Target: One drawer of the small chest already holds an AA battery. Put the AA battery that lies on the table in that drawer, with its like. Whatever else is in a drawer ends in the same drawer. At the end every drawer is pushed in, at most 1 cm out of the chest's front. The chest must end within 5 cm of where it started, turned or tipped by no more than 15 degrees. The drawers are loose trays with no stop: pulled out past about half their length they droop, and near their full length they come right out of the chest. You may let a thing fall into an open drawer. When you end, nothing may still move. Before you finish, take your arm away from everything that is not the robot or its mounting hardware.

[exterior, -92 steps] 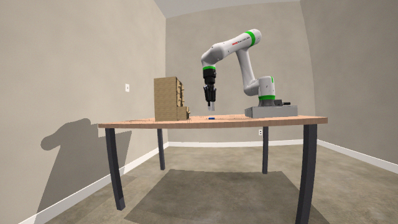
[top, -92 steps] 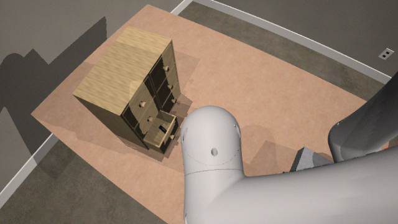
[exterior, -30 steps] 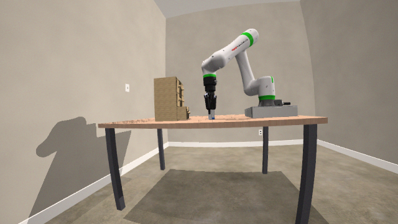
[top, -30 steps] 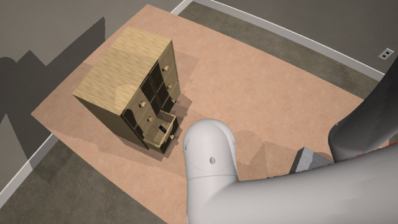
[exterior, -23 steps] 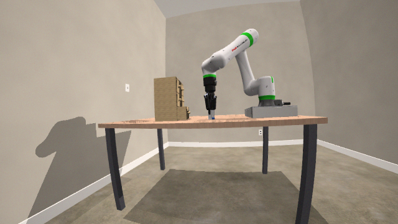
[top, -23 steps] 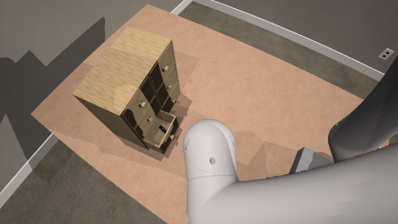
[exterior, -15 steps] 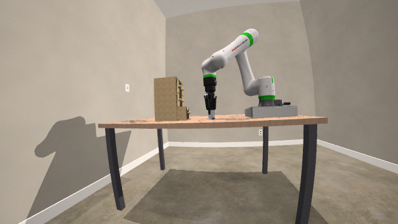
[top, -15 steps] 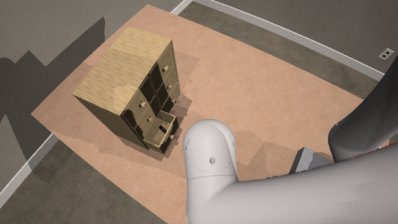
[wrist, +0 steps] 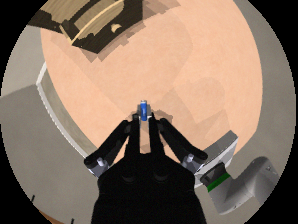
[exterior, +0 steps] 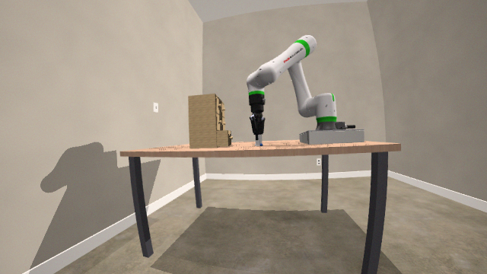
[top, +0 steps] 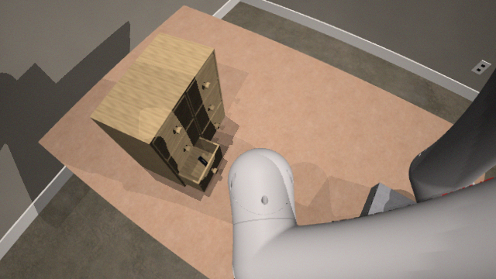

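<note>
Bare-walled room, wall outlets [top: 481,67] [exterior: 155,107], robot arm [top: 263,186] [exterior: 281,62] [wrist: 250,187]: lab-like.

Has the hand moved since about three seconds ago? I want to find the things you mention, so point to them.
Yes, down: in the exterior view, the hand [exterior: 259,143] [wrist: 143,109] hung clear above the table [top: 310,97] [exterior: 323,148] [wrist: 225,65]; now its fingertips are at the tabletop.
</note>
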Available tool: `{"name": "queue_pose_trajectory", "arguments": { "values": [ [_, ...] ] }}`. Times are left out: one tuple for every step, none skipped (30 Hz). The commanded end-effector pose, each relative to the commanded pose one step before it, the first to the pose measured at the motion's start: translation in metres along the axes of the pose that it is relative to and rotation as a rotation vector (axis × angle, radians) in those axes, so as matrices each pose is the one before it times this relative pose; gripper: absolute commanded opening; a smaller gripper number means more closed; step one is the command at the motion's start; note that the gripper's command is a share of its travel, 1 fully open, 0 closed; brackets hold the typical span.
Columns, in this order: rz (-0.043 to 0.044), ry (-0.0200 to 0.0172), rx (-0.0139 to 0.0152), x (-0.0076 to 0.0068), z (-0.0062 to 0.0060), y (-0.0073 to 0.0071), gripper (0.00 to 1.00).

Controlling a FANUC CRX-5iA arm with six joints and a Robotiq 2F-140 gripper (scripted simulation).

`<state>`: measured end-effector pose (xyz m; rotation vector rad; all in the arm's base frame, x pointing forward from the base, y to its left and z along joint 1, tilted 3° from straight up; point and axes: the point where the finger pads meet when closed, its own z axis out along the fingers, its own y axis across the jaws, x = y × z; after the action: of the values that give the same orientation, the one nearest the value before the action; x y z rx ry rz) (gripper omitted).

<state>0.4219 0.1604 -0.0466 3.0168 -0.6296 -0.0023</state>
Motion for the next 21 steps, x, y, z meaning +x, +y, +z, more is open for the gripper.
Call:
{"name": "queue_pose_trajectory", "arguments": {
  "values": [
    [0.0001,0.00012,-0.00001,0.00007,-0.00003,-0.00002,0.06],
    [0.0,0.0,0.0,0.0,0.0,0.0,0.06],
    [0.0,0.0,0.0,0.0,0.0,0.0,0.06],
    [0.0,0.0,0.0,0.0,0.0,0.0,0.06],
    [0.0,0.0,0.0,0.0,0.0,0.0,0.06],
    [0.0,0.0,0.0,0.0,0.0,0.0,0.06],
    [0.0,0.0,0.0,0.0,0.0,0.0,0.06],
    [0.0,0.0,0.0,0.0,0.0,0.0,0.06],
    [0.0,0.0,0.0,0.0,0.0,0.0,0.06],
    [0.0,0.0,0.0,0.0,0.0,0.0,0.06],
    [0.0,0.0,0.0,0.0,0.0,0.0,0.06],
    [0.0,0.0,0.0,0.0,0.0,0.0,0.06],
    [0.0,0.0,0.0,0.0,0.0,0.0,0.06],
    [0.0,0.0,0.0,0.0,0.0,0.0,0.06],
    [0.0,0.0,0.0,0.0,0.0,0.0,0.06],
    [0.0,0.0,0.0,0.0,-0.00027,0.0,0.06],
    [0.0,0.0,0.0,0.0,-0.00164,0.0,0.06],
    [0.0,0.0,0.0,0.0,-0.00384,0.0,0.06],
    [0.0,0.0,0.0,0.0,-0.00635,0.0,0.06],
    [0.0,0.0,0.0,0.0,-0.00874,0.0,0.06],
    [0.0,0.0,0.0,0.0,-0.01069,0.0,0.06]
  ]
}}
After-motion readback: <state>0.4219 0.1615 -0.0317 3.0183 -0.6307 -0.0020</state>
